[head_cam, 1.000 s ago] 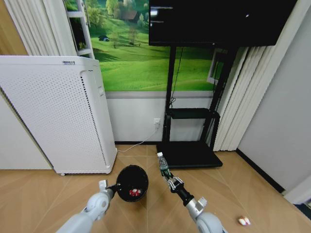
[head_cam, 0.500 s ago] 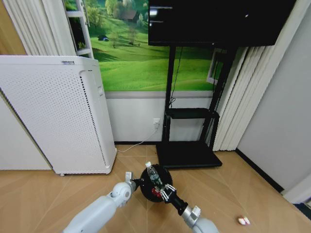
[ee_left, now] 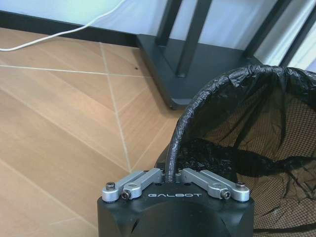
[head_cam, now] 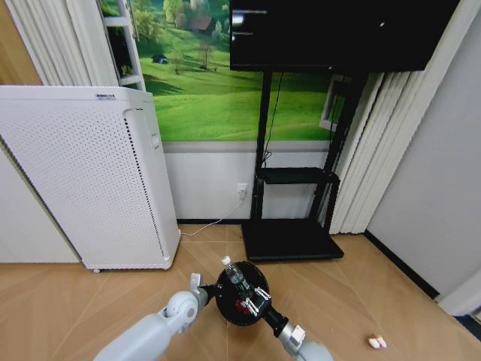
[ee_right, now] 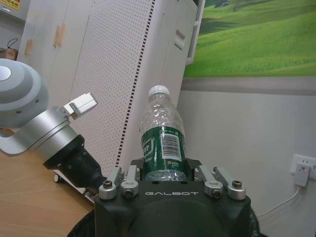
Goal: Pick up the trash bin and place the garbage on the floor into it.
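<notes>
The trash bin [head_cam: 242, 295], a black mesh basket with a black bag liner [ee_left: 256, 138], hangs just above the parquet floor [head_cam: 68, 301]. My left gripper [head_cam: 200, 289] is shut on its rim [ee_left: 172, 168]. My right gripper [head_cam: 254, 298] is over the bin's mouth, shut on a clear bottle with a green label and white cap [ee_right: 162, 140], which stands upright above the opening [head_cam: 232, 273]. A red-and-white wrapper [head_cam: 244, 306] lies inside the bin. A white-and-pink scrap [head_cam: 377, 342] lies on the floor at the far right.
A tall white perforated appliance [head_cam: 83, 180] stands at the left. Straight ahead, a black TV stand [head_cam: 289, 239] rests its base on the floor, with a white cord [head_cam: 210, 224] beside it. Curtains [head_cam: 376, 158] and a grey wall close off the right.
The left arm has carried the bin to the right. The right gripper has brought the bottle left and down, from beside the bin to over its mouth.
</notes>
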